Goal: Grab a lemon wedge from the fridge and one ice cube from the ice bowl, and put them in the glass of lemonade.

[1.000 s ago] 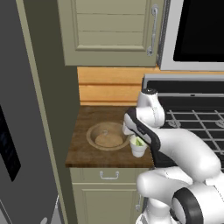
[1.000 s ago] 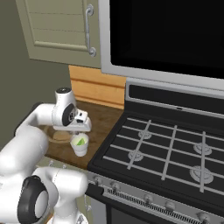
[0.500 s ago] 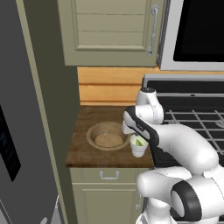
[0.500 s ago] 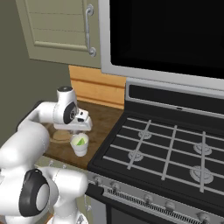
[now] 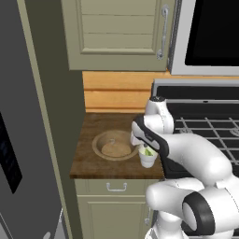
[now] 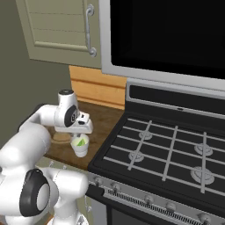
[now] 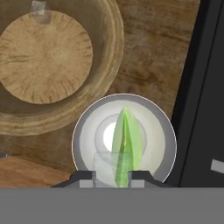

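Hand view: the gripper (image 7: 112, 176) hangs directly over the glass of lemonade (image 7: 124, 139), its fingertips (image 7: 83, 176) narrowly parted around a clear ice cube (image 7: 106, 168) beside a green lemon wedge (image 7: 126, 144) in the glass. The ice bowl (image 7: 54, 59) sits just left of the glass on the wooden counter (image 5: 100, 163), with the black stove (image 6: 176, 149) to the right.

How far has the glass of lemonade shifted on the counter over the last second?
No shift. The glass of lemonade sits at the same spot beside the ice bowl, near the counter's front edge by the stove.
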